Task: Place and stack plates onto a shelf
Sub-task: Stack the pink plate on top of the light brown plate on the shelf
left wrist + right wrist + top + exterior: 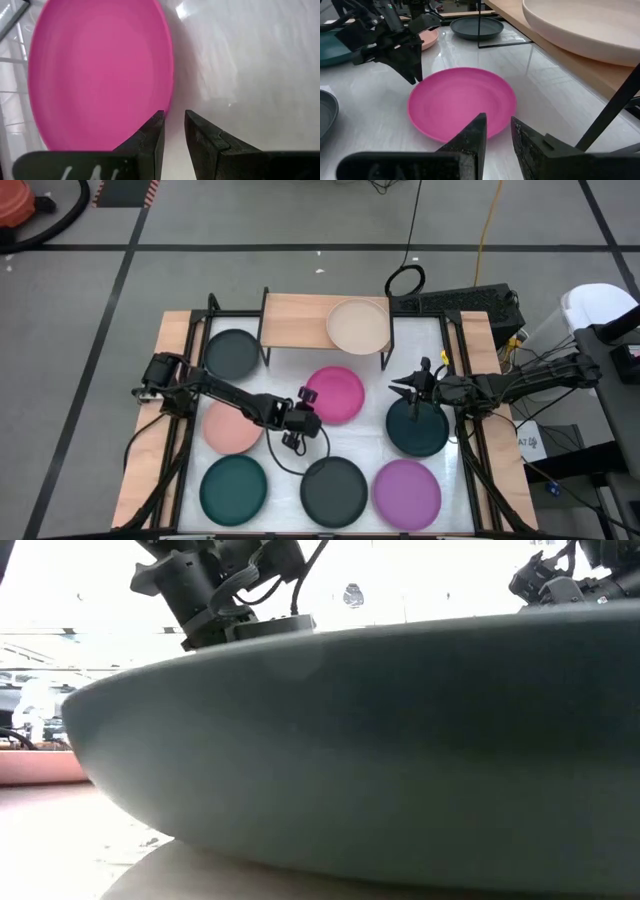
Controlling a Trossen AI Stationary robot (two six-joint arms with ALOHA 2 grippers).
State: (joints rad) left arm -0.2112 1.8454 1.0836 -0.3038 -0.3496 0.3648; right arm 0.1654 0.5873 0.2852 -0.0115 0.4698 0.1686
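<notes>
One beige plate sits on the shelf; seven plates remain on the worktop. The left gripper hovers at the magenta plate's rim, fingers narrowly parted, apparently not yet touching it. The right gripper, also narrowly parted and empty, points toward the same plate.

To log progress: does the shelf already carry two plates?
No, in the high view the shelf carries only the beige plate.

plates: matte | shelf: light wood top | table: glossy white
</notes>
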